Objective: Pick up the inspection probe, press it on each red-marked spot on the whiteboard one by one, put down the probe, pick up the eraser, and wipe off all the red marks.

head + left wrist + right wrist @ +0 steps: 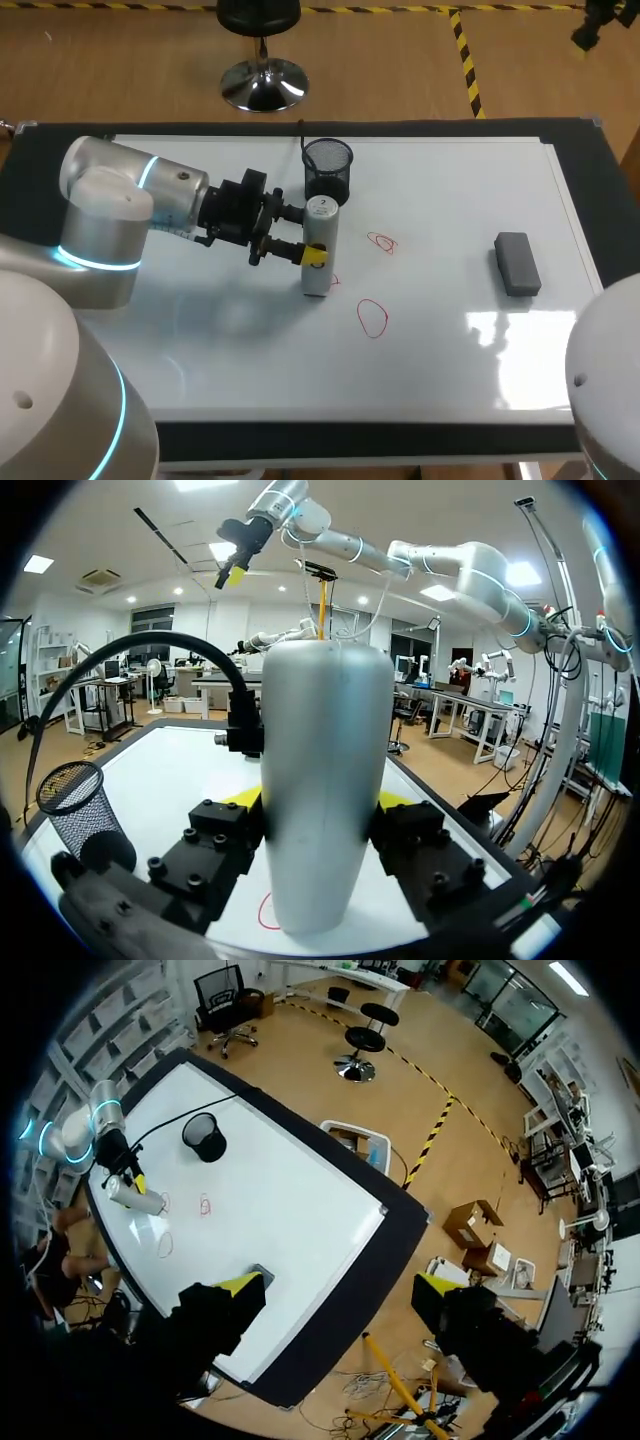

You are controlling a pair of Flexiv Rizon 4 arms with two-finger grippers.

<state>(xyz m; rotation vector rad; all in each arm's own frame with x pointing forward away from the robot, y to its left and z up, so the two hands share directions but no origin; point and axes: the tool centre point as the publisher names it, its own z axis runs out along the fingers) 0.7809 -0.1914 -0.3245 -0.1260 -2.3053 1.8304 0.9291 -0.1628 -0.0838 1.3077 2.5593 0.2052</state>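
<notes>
The whiteboard [450, 340] covers almost the whole table top.

The left arm [120, 205] enters from the left and extends over the left half of the board. The right arm [605, 370] shows only as a white housing at the near right corner and a black gripper at the far right corner.

The inspection probe [319, 245], a pale grey cylinder, stands upright left of the board's centre. Its lower end is on the board at a small red mark [333, 281], which shows partly at the probe's right side.

The black mesh cup [328, 172] stands just beyond the probe, near the far edge of the board.

The grey eraser [517, 264] lies flat on the right part of the board, well apart from the probe and from both grippers.

Two further marks lie right of the probe:
- A red scribble [383, 243] sits between the probe and the eraser.
- A red oval [372, 318] sits nearer, towards the near edge.

The left gripper [303, 234] pinches the probe. The left wrist view shows one yellow-tipped finger against each side of the cylinder.

The right gripper [340, 1295] is high above the table's right edge. Its fingers are spread wide with nothing between them.
</notes>
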